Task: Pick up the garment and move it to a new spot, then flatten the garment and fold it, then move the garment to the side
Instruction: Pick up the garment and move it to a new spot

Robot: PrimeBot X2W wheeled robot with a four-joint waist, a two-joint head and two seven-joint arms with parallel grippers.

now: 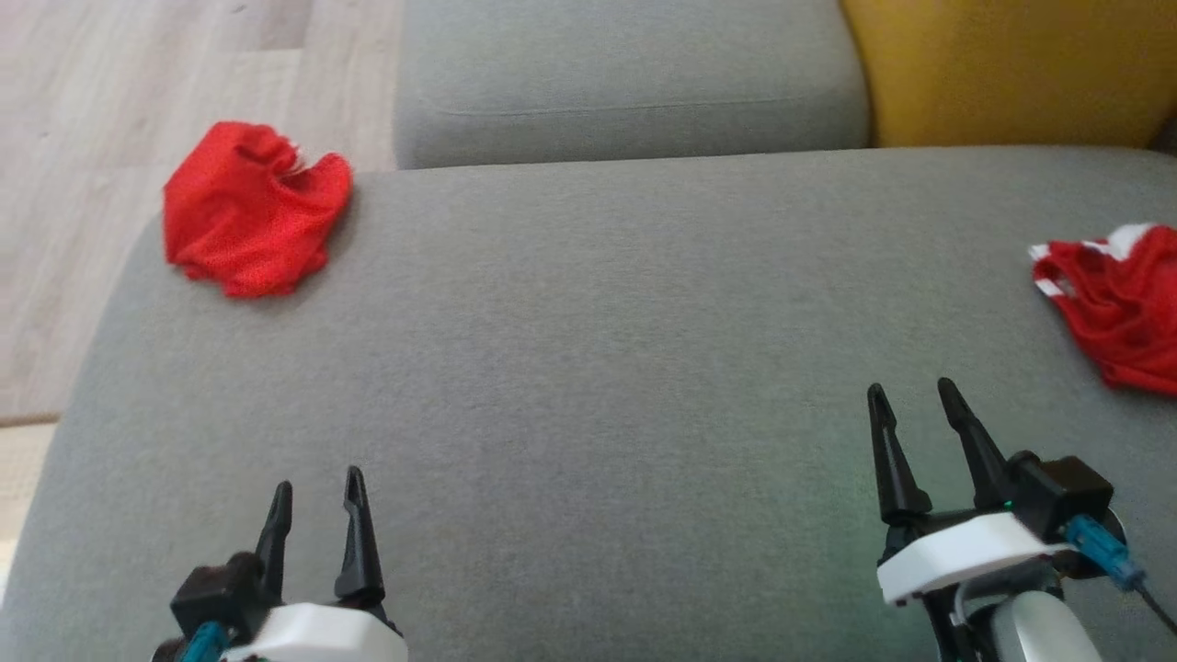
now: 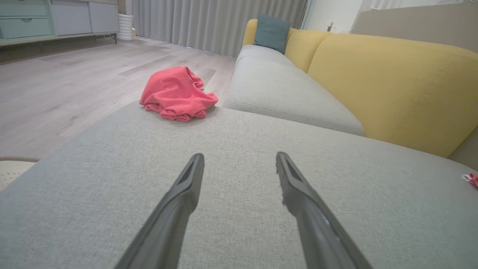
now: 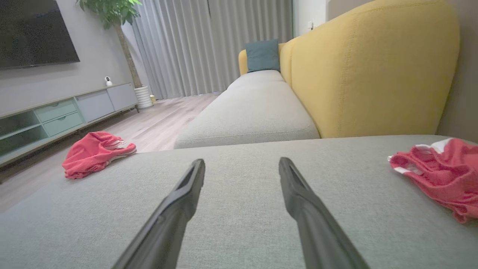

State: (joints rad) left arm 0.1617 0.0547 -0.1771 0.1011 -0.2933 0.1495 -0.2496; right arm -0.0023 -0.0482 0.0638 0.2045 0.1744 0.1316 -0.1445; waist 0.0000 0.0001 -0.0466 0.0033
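Garment (image 1: 253,211), red, lies bunched at far-left corner of grey cushion (image 1: 598,368).

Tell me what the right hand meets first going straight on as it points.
The bare grey cushion ahead looks free; the right hand would probably first reach the far seat cushion. The red garment lies off to its right.

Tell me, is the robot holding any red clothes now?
Nothing is held. The left pincer and right pincer are open and empty; the left red garment and right red garment lie untouched.
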